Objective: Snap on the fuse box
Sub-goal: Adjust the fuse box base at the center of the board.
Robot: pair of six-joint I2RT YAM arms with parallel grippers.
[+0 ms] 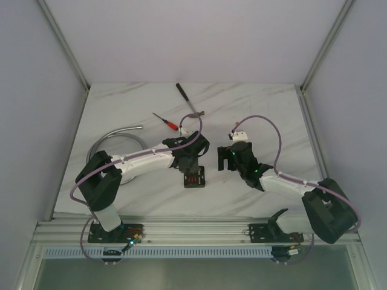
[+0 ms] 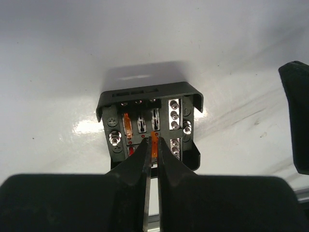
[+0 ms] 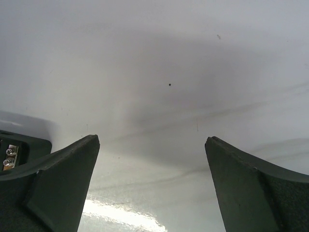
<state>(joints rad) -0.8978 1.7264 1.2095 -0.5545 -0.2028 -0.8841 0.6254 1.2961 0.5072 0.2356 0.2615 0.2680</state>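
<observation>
The fuse box [image 1: 195, 177], black with its face up, lies on the white table near the middle front. In the left wrist view the fuse box [image 2: 145, 93] shows orange and red fuses and silver screw heads. My left gripper [image 2: 153, 145] reaches over it, shut on a thin orange fuse [image 2: 154, 141] standing at a middle slot. My right gripper [image 1: 233, 158] hovers just right of the box, apart from it. In its own view the right gripper [image 3: 152, 141] is wide open over bare table, with a corner of the fuse box [image 3: 14, 145] at the left edge.
A red-handled screwdriver [image 1: 171, 124] and a black-handled tool [image 1: 188, 99] lie behind the arms. A curved metal hose [image 1: 115, 138] rests at the left. The right gripper's dark body [image 2: 297, 121] shows at the left wrist view's right edge. Frame posts stand at both sides.
</observation>
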